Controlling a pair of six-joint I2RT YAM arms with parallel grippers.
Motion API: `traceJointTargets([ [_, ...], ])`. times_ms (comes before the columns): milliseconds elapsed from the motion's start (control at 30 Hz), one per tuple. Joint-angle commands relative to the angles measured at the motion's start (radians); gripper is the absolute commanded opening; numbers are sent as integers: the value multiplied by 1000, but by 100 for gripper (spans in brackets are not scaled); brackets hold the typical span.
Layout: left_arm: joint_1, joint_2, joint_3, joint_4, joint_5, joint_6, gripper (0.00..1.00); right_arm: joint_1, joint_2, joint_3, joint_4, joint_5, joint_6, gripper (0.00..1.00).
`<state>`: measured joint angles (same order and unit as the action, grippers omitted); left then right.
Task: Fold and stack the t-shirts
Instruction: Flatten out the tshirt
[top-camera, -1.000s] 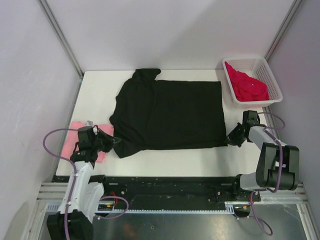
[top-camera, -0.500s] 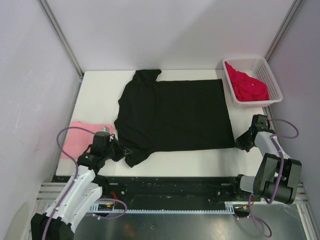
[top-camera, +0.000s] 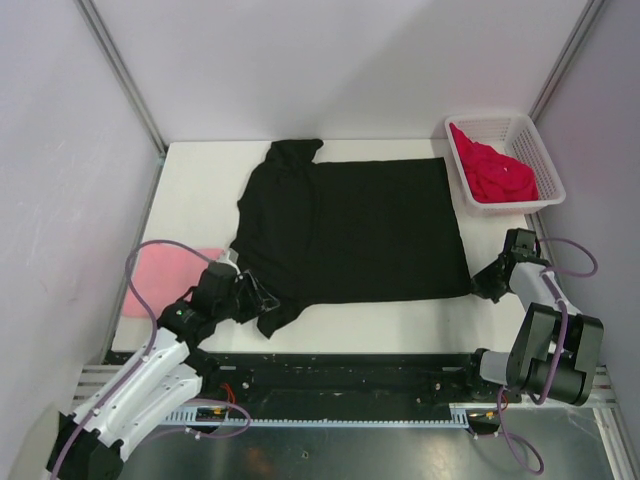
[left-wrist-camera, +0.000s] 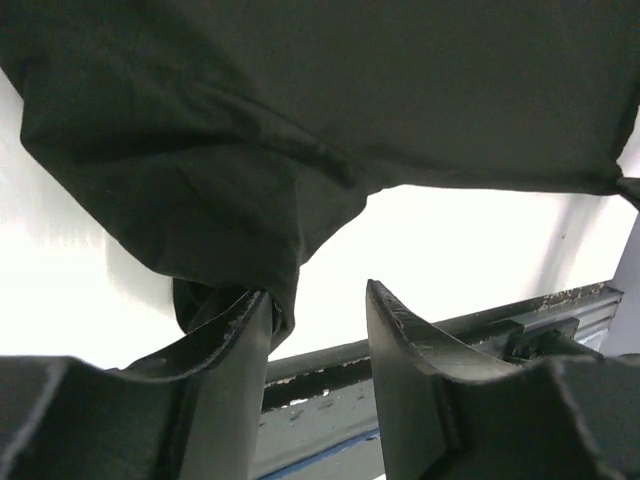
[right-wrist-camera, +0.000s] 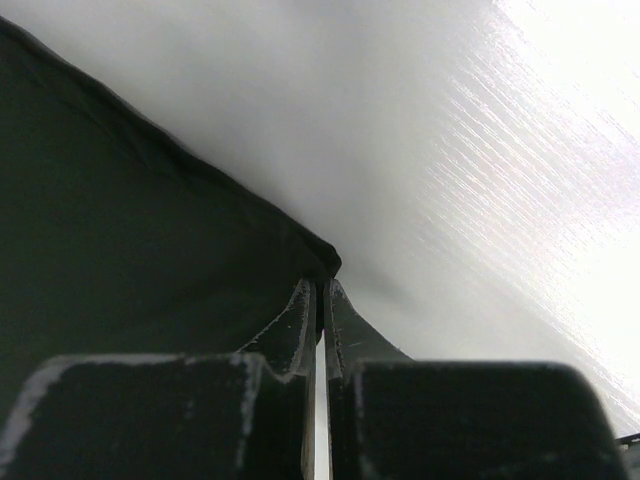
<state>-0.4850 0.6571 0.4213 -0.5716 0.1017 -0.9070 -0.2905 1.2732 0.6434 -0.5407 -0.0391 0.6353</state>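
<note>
The black t-shirt lies spread flat on the white table. Its near-left sleeve is bunched at my left gripper. In the left wrist view the left gripper is open, and the black sleeve hangs at the tip of its left finger, with some cloth between the fingers. My right gripper is shut on the shirt's near-right corner. The pink t-shirt lies at the left edge, partly behind my left arm. The red t-shirt sits in the basket.
The white lattice basket stands at the back right corner. The table's near edge and a black metal rail run just below the shirt's hem. Frame posts rise at both back corners.
The left gripper has moved right and toward the near edge with the sleeve. The whole shirt and the right gripper shifted right, then held still.
</note>
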Motion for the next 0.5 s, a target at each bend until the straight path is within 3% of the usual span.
traceJointTargets([
  [0,-10,-13,66,-12,-56,53,47,-2,22,11,34,-17,-19,0],
  [100,-56,-18,80,-43,-106,70,47,5,14,13,35,-12,-28,0],
  [300,-277,17,221,-197,-461,63,49,40,9,21,47,4,-31,0],
  [467,-334,79,246,-211,-529,42,46,61,28,24,57,14,-26,0],
])
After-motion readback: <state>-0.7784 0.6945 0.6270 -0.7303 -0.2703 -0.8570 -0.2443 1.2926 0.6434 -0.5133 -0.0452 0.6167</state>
